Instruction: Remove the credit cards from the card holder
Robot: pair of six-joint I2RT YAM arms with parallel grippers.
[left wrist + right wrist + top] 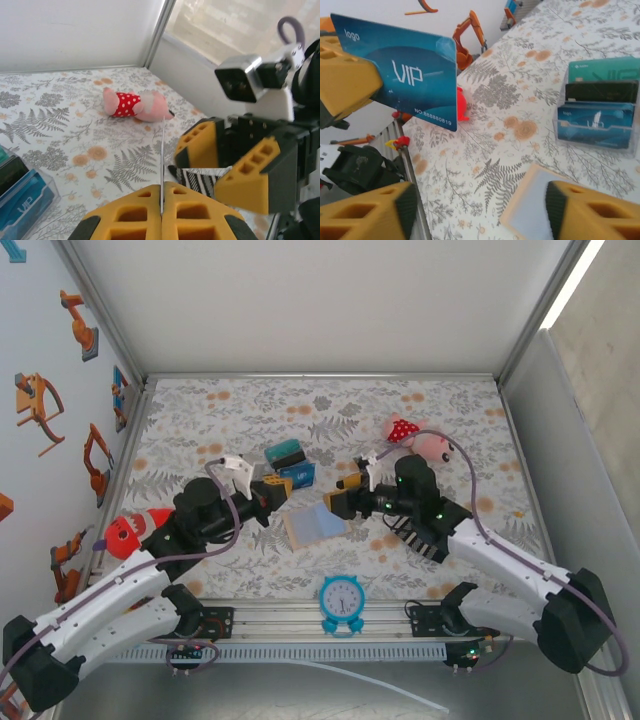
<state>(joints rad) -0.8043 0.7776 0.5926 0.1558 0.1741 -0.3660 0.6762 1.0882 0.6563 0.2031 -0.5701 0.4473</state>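
Surface: white cloth printed with grey ferns and orange flowers (200, 430), laid inside an aluminium-framed booth. The back wall is plain white, the left wall (40, 440) carries orange robot-arm stickers, and there is a grey panel on the right.

Left to right:
- Red plastic toy (135, 530) sits at the left edge, beside the left arm.
- Left gripper (162, 187) is pinched tight on a blue credit card marked "VIP" (412, 75), gripping one short end and holding it off the cloth.
- The card stands on its long edge. Its long axis runs out from the left fingers toward the right gripper. The printed face is toward the right wrist camera, and the card is edge-on to the left wrist camera.
- Clear plastic stand (592, 146) is on the far side of the left gripper. It holds teal, black and blue cards (602, 72) upright.
- Tan bifold card holder with a pale blue inside (312, 527) lies open and flat on the cloth, between the two grippers on the near side.
- Blue round alarm clock (343, 602) is at the near edge.
- Right gripper (477, 205) has its fingers spread wide with nothing in them, just beside the holder's far right corner.
- Black-and-white striped sock (415, 535) lies under the right arm.
- Pink plush toy with a red polka-dot patch (418, 440) is farther back on the right.
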